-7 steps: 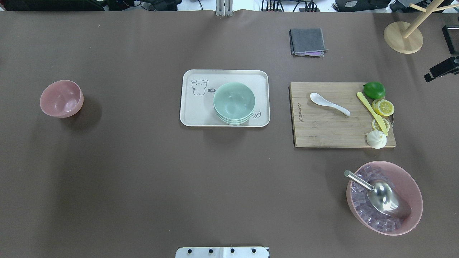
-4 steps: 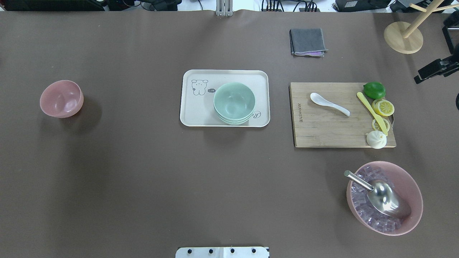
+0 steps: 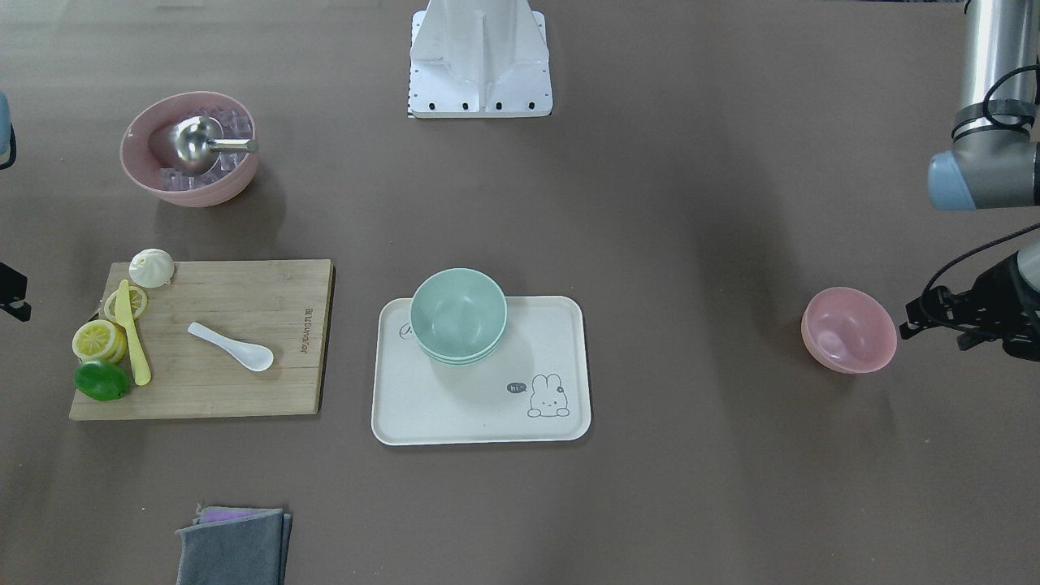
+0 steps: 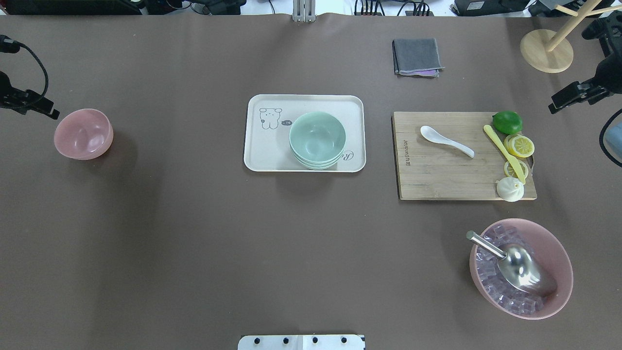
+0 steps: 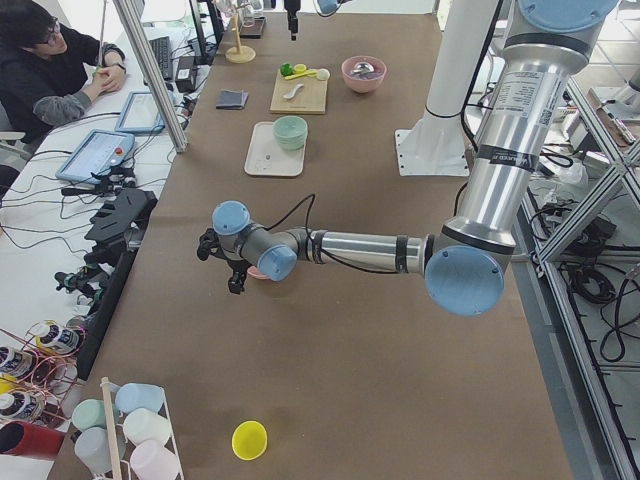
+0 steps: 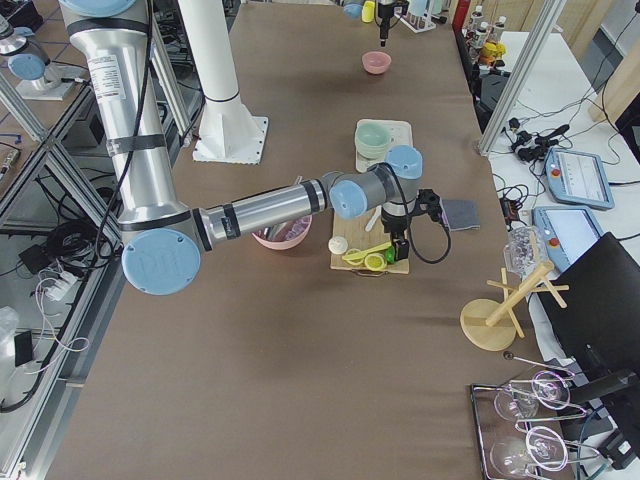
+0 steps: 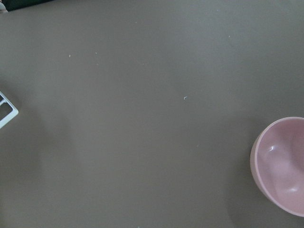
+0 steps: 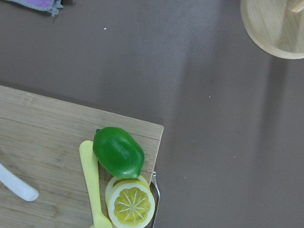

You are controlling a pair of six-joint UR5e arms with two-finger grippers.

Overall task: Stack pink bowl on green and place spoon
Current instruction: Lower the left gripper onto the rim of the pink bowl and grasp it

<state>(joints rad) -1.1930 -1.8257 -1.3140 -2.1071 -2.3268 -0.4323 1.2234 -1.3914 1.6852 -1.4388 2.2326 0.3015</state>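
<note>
A small pink bowl (image 4: 83, 133) stands upright on the table at the left, and also shows in the front view (image 3: 849, 329) and the left wrist view (image 7: 282, 166). A stack of green bowls (image 4: 317, 140) sits on a white tray (image 4: 272, 155) at the middle. A white spoon (image 4: 444, 141) lies on a wooden cutting board (image 4: 437, 175). My left gripper (image 4: 29, 102) hovers just outside the pink bowl's far left side. My right gripper (image 4: 576, 96) hovers right of the board's far corner. Both grippers are open.
On the board's right end lie a lime (image 4: 507, 122), lemon slices (image 4: 520, 146), a yellow knife (image 4: 503, 151) and a bun (image 4: 509, 188). A large pink bowl of ice cubes with a metal scoop (image 4: 521, 267) stands near right. A grey cloth (image 4: 417, 57) and a wooden stand (image 4: 546, 50) are at the back.
My left arm has come into the overhead view at the left edge, beside the pink bowl. My right gripper has moved further in from the right edge. The objects have not moved.
</note>
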